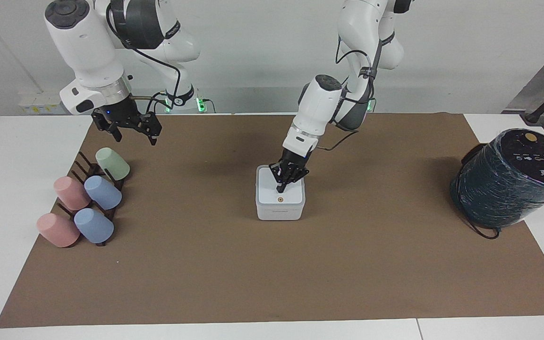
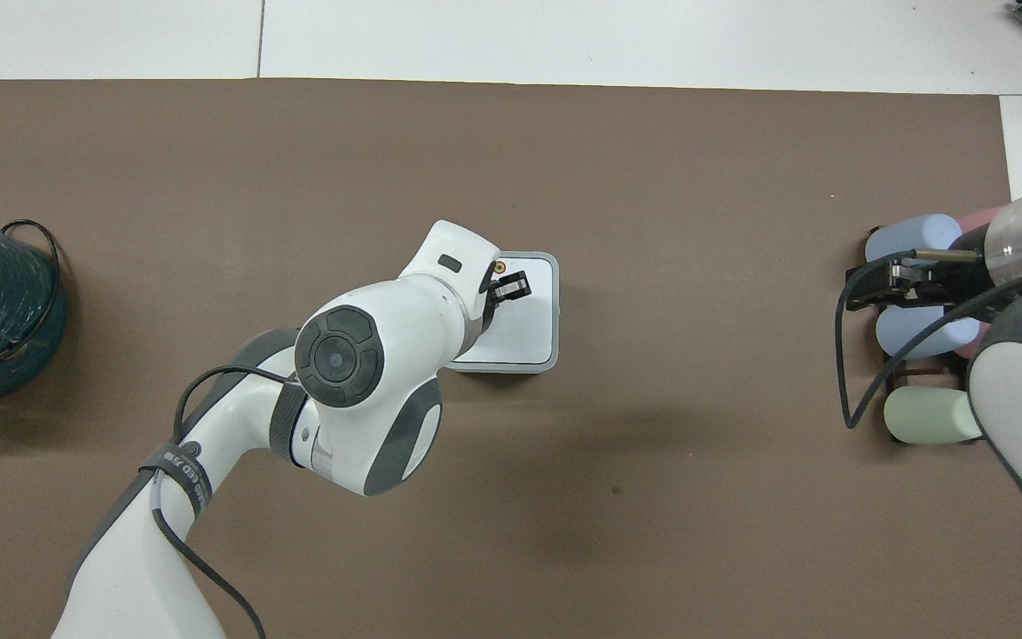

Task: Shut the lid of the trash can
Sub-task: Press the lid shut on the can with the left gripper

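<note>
At mid-mat I see the lid (image 1: 280, 189) lying flat on the trash can (image 1: 280, 210), so I judge closing done, with my left gripper (image 1: 281, 188) pinched empty, its tip on the lid, only needing lifting clear, and the right gripper (image 1: 130, 130) waiting spread over the cup rack (image 1: 93, 170).

Lid (image 1: 279, 191) flat on trash can (image 1: 279, 212), mid-table between cup rack (image 1: 93, 189) and cylinder (image 1: 510, 179)
</note>
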